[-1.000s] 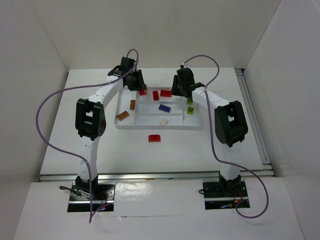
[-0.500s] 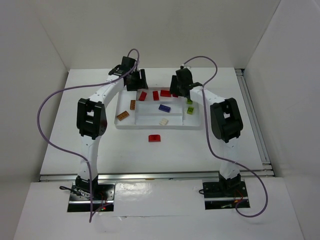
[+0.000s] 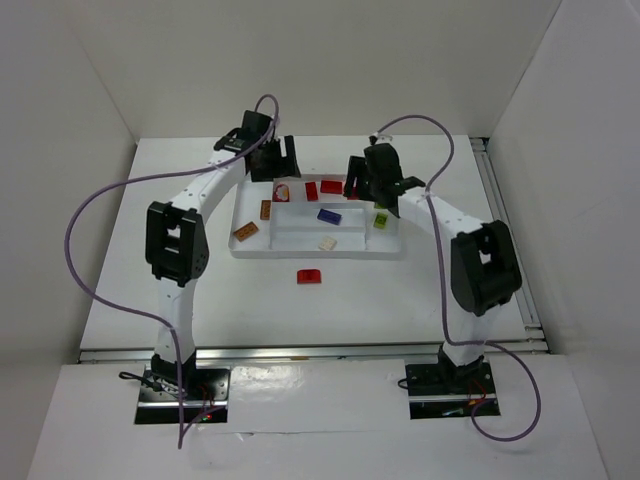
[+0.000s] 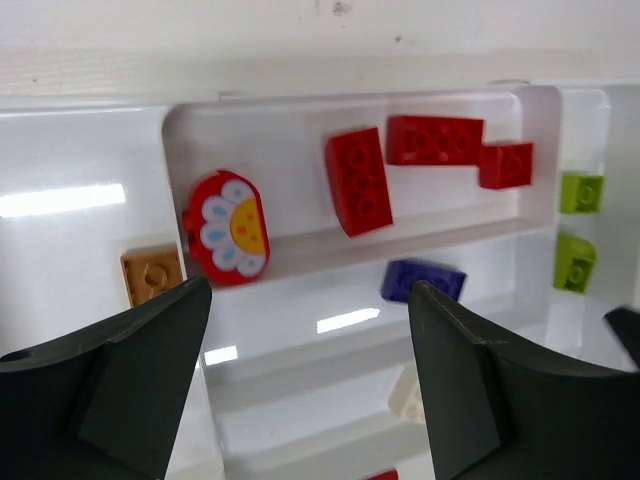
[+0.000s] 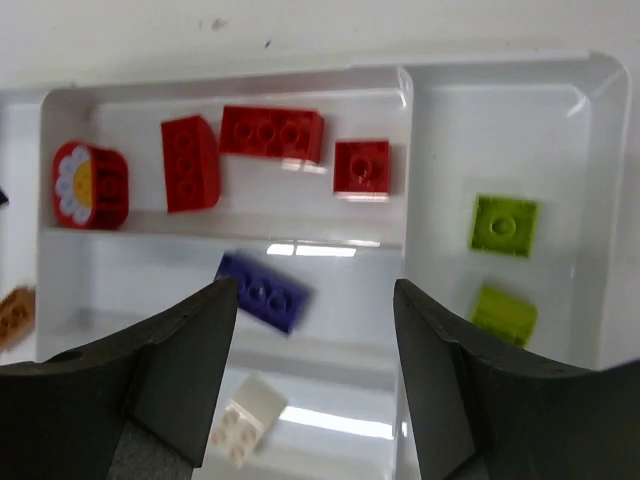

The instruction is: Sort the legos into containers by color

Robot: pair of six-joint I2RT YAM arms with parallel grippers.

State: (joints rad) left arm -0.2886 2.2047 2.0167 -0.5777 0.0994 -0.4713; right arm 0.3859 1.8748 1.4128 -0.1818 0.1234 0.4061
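Jaws wide apart on left gripper [image 4: 308,300], red flower brick [image 4: 228,228] at eleven o'clock; right gripper [image 5: 315,295] gapes too, blue brick [image 5: 263,292] at nine o'clock.

Both arms reach forward, elbows raised, wrists pitched down; left gripper [image 4: 308,298] and right gripper [image 5: 312,292] hover side by side, jaws spread wide.

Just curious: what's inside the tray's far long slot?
Four red pieces: a flower-printed piece, a medium brick, a long brick, a small brick. Nothing covers them; undersides hidden.
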